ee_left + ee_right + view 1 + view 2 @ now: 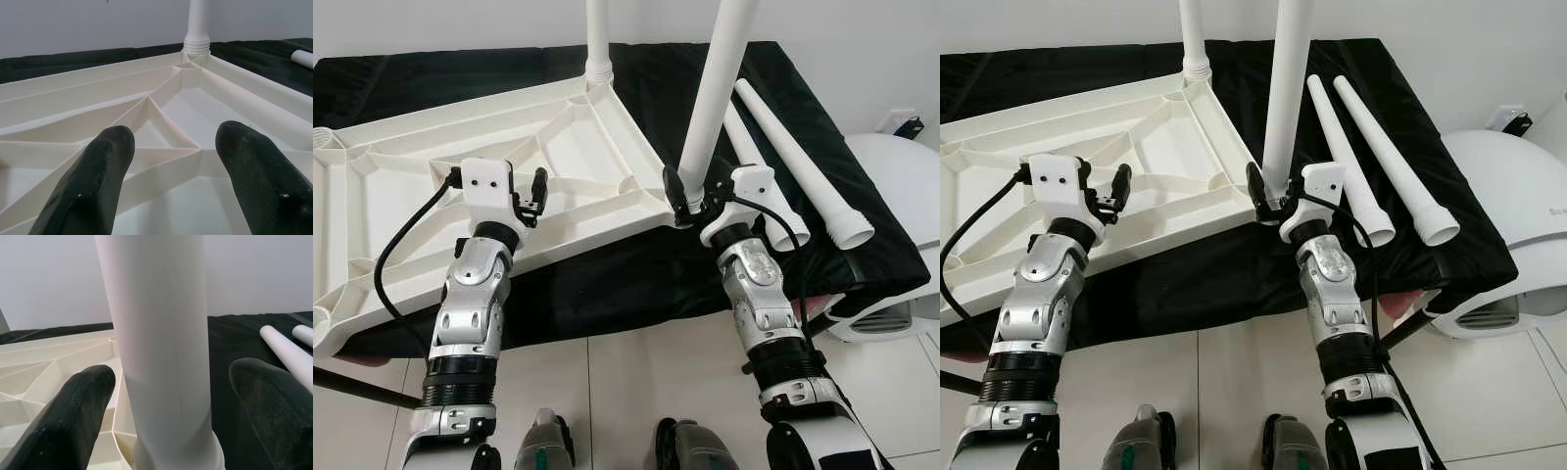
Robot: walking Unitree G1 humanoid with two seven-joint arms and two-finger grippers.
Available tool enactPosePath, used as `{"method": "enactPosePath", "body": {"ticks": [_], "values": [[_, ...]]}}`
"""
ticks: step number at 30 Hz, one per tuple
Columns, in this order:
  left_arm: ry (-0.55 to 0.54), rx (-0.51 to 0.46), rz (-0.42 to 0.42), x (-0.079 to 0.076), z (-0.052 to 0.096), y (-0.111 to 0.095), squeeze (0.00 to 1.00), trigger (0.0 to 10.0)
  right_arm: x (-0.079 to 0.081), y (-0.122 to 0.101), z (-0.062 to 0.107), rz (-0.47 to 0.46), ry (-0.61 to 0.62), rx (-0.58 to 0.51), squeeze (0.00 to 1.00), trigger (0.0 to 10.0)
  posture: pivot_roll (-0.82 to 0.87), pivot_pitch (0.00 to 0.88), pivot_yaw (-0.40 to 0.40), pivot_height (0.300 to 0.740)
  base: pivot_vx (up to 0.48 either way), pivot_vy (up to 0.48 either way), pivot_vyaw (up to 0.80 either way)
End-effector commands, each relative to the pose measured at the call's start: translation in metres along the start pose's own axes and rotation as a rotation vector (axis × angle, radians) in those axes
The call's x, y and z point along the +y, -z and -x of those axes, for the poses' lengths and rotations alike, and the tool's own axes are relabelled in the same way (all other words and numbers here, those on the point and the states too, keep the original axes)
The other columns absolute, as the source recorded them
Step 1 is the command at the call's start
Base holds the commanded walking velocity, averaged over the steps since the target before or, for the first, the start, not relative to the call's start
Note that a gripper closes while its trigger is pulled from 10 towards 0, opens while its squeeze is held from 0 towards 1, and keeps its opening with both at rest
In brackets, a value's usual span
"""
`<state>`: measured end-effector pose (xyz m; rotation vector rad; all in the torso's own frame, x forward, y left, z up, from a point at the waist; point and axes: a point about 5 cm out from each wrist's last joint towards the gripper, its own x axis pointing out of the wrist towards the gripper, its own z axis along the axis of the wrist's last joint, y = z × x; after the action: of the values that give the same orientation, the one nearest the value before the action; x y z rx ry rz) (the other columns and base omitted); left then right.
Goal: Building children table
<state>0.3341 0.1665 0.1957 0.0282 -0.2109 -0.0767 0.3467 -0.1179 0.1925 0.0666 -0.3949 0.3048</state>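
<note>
Right end effector open around upright leg at tabletop corner

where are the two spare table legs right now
The two spare legs lie side by side on the black cloth, to the right of the upturned tabletop.
</note>
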Motion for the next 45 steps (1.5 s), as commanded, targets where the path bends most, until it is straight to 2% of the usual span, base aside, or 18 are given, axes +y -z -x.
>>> {"method": "enactPosePath", "body": {"ticks": [1, 6, 35, 39, 45], "values": [[-0.069, 0.014, -0.006, 0.004, -0.001, 0.001, 0.00, 10.0, -0.002, 0.002, 0.001, 0.015, 0.008, 0.007, 0.00, 10.0, 0.02, 0.055, 0.004, 0.740, 0.000, 0.000, 0.00], [-0.075, 0.030, 0.028, 0.006, 0.000, 0.004, 0.00, 10.0, -0.002, 0.006, 0.002, 0.026, 0.031, 0.020, 0.00, 10.0, 0.03, 0.050, 0.004, 0.740, 0.000, 0.000, 0.00], [-0.046, 0.062, 0.005, -0.001, 0.003, 0.013, 0.00, 10.0, -0.006, 0.010, 0.005, 0.030, 0.049, 0.052, 0.00, 10.0, 0.01, 0.044, 0.008, 0.740, 0.000, 0.000, 0.00], [-0.036, 0.063, -0.021, -0.002, 0.005, 0.013, 0.00, 10.0, -0.009, 0.010, 0.009, 0.031, 0.065, 0.052, 0.00, 10.0, 0.01, 0.061, 0.009, 0.740, 0.000, 0.000, 0.00], [-0.025, 0.075, -0.035, -0.005, 0.010, 0.017, 0.00, 10.0, -0.003, 0.016, 0.018, 0.025, 0.021, 0.054, 0.00, 10.0, 0.01, 0.081, 0.004, 0.740, 0.000, 0.000, 0.00]]}}
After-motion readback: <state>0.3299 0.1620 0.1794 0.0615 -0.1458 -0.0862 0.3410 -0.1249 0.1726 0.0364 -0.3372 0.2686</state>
